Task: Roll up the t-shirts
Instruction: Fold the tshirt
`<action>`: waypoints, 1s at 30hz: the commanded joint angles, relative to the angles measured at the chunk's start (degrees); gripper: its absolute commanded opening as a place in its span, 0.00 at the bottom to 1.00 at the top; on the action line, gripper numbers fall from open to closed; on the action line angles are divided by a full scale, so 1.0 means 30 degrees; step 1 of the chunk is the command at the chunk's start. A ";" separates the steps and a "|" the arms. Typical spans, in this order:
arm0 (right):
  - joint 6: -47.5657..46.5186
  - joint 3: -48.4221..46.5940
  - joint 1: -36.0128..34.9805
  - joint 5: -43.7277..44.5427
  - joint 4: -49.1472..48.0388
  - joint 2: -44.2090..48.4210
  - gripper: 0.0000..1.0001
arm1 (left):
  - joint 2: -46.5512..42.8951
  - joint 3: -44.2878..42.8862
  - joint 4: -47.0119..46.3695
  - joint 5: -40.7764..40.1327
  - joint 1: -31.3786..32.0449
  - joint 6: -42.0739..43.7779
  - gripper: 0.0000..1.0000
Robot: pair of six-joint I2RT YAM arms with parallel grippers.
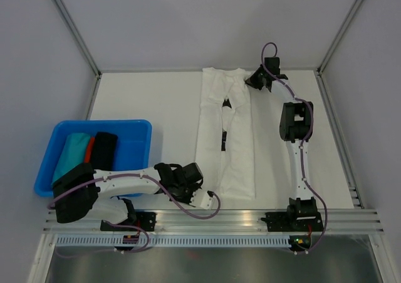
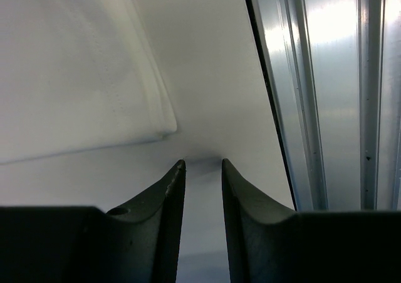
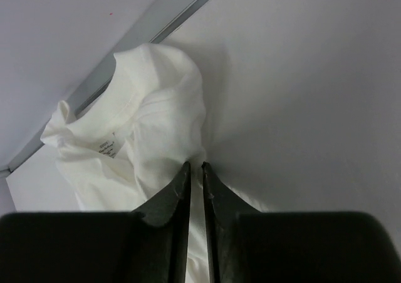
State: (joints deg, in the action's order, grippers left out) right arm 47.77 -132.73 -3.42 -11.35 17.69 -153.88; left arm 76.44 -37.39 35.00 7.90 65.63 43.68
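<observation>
The white t-shirt (image 1: 238, 151) lies folded into a long narrow strip down the middle of the table, with small black marks showing along its centre. At the far end, by the collar, my right gripper (image 1: 254, 81) (image 3: 195, 165) is shut on a fold of the white t-shirt (image 3: 156, 108); cloth fills the thin gap between its jaws. By the near left corner of the shirt (image 2: 75, 76), my left gripper (image 1: 203, 198) (image 2: 203, 163) is low over the bare table, open, with nothing between its fingers. Teal (image 1: 74, 150), red (image 1: 91, 148) and black (image 1: 105, 150) rolls lie in the bin.
A blue bin (image 1: 100, 124) stands at the left, next to the left arm. An aluminium rail (image 1: 250, 217) (image 2: 326, 95) runs along the near table edge, close to the left gripper. Walls and a metal frame strip (image 3: 156, 26) bound the far side behind the collar.
</observation>
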 commanded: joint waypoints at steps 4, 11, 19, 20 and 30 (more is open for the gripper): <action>-0.6129 0.1958 0.0642 0.0791 0.1952 0.4428 0.31 | -0.0169 -0.2153 0.0486 -0.0671 0.0185 -0.1347 0.35; -1.2256 1.4480 0.0789 -0.1006 -0.0007 1.6739 0.51 | -0.1162 -0.2919 0.2974 0.0119 0.0185 -0.2869 0.36; -0.8133 2.6394 0.1843 -1.0775 -0.7747 2.9343 0.98 | -0.4615 -0.1837 0.3597 0.1229 0.0098 -0.3749 0.37; -0.7811 2.7299 0.1814 -1.1240 -0.7250 2.9989 0.98 | -0.4970 -0.1777 0.3509 0.1610 0.0010 -0.3779 0.37; -0.8744 2.8656 0.1814 -0.8319 0.7772 3.7657 0.95 | -0.6791 0.0685 0.1282 0.0120 -0.0226 -0.0529 0.38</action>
State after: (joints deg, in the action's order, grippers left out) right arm 23.35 -46.39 1.80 -40.64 25.71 -49.80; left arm 55.90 -36.49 42.81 9.89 64.64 38.00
